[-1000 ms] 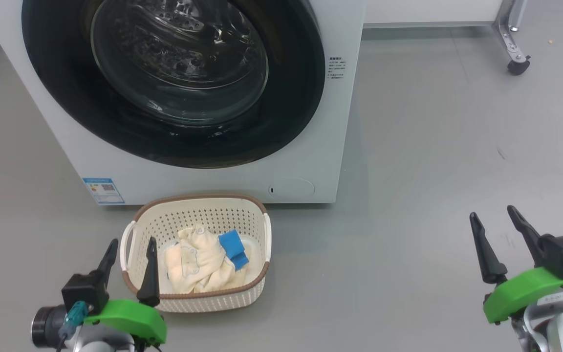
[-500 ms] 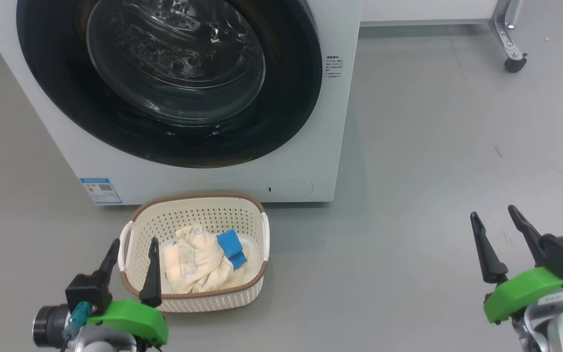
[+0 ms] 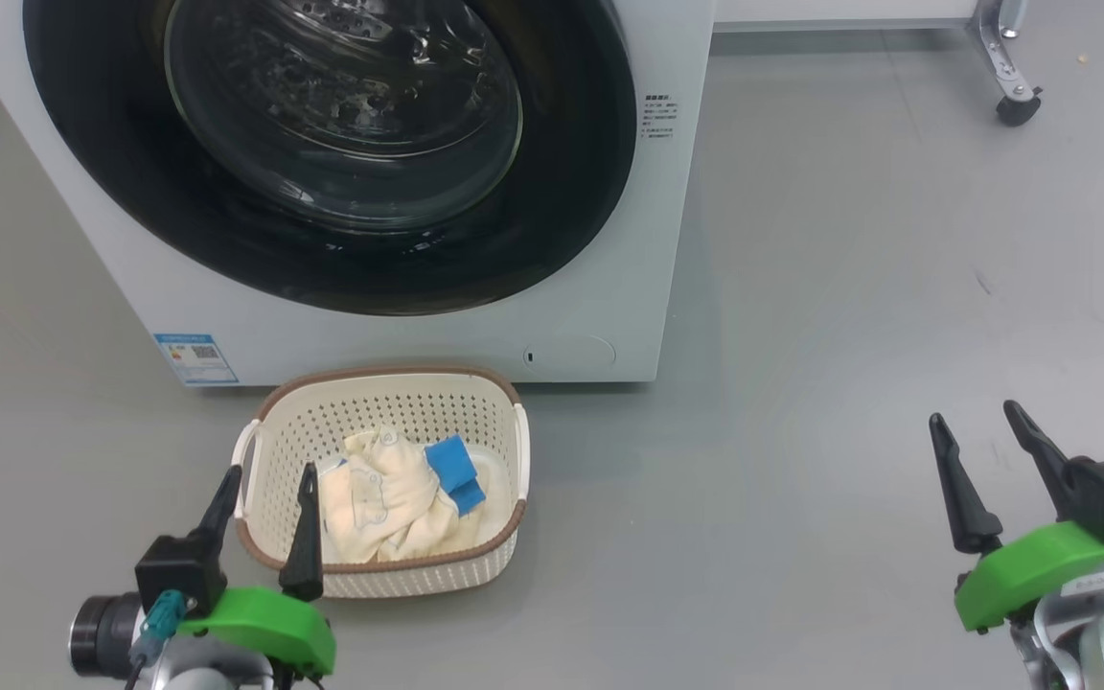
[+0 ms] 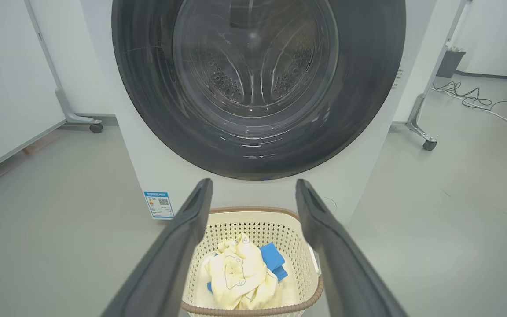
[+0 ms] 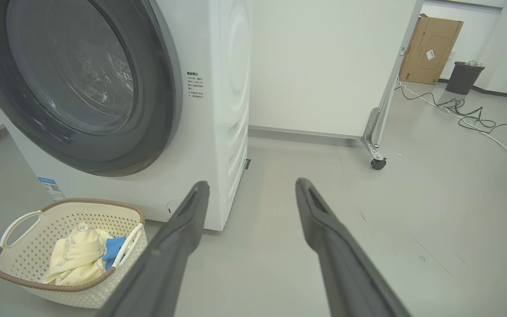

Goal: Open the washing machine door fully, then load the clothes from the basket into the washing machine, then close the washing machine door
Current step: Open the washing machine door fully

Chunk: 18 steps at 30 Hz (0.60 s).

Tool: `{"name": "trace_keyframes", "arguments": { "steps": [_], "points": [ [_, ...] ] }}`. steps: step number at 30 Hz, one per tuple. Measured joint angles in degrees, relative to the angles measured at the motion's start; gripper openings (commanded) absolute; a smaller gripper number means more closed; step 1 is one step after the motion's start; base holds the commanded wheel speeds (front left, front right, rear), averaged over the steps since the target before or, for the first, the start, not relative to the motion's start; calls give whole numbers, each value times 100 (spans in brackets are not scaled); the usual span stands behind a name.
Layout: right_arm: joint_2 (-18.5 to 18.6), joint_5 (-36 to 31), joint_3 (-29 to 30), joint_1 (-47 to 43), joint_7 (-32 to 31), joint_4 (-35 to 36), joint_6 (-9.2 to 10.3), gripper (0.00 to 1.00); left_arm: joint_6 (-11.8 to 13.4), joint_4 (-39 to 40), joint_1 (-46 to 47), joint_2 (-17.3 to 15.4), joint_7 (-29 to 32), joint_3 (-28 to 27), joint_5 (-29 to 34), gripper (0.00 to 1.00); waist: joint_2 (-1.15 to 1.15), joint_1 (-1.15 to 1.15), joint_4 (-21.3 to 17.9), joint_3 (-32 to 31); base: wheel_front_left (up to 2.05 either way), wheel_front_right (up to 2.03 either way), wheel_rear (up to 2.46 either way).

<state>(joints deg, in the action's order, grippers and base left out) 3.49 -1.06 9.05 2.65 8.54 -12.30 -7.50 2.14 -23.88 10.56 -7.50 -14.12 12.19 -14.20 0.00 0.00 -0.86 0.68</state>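
The washing machine door (image 3: 341, 105), one, closed, upper left; one basket (image 3: 389, 372) below it holds the clothes (image 3: 379, 498) in one heap. Two grippers, left gripper (image 3: 269, 471) and right gripper (image 3: 973, 413), lower corners, both spread wide, empty.

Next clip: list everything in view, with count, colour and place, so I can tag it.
washing machine: one, white, ahead on the floor
washing machine door: one, black rim and clear glass, shut on the machine's front
label sticker: one, blue, machine's lower left
basket: one, cream with brown rim, on the floor before the machine
clothes: one heap, count unclear, cream-yellow and blue, in the basket
cardboard box: one, brown, far back
bin: one, dark grey, beside the box
cables: several, black and white, on the floor near the bin
left tool: one, dark, open, at the basket's near left
right tool: one, dark, open, over the floor at right
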Motion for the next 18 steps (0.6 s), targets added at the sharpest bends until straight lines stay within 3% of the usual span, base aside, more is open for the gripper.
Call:
{"name": "trace_keyframes", "arguments": {
  "steps": [6, 8, 9, 10, 11, 16, 18],
  "points": [
    [0, -13, 189, 12, 0, 54, -1, 100, 0, 57, 29, 9, 0, 119, 0, 100, 0, 0, 85, 167, 0, 0, 0],
    [1, -55, 242, 42, -1, 63, 0, 54, 0, 66, 98, 10, 0, 125, 0, 100, 0, 0, 119, 253, 0, 0, 0],
    [2, -55, 267, 73, -3, 62, -1, 37, 0, 75, 141, 11, -1, 127, 0, 100, 0, 0, 136, 298, 0, 0, 0],
    [2, -55, 309, 125, -7, 60, -1, 10, 0, 79, 188, 18, -2, 135, 0, 100, 0, 0, 154, 345, 0, 0, 0],
    [3, -55, 358, 194, -8, 62, -1, 0, 0, 85, 236, 29, -4, 142, 0, 100, 0, 0, 175, 393, 0, 0, 0],
    [19, 45, 536, 627, -62, 29, 0, 0, -4, 129, 376, 83, -5, 169, 0, 100, 0, 0, 281, 636, 0, 0, 0],
    [11, 523, 638, 940, -263, -123, -1, 0, 0, 132, 471, 88, -5, 170, 1, 100, 0, 0, 341, 783, 0, 0, 0]
  ]
}}
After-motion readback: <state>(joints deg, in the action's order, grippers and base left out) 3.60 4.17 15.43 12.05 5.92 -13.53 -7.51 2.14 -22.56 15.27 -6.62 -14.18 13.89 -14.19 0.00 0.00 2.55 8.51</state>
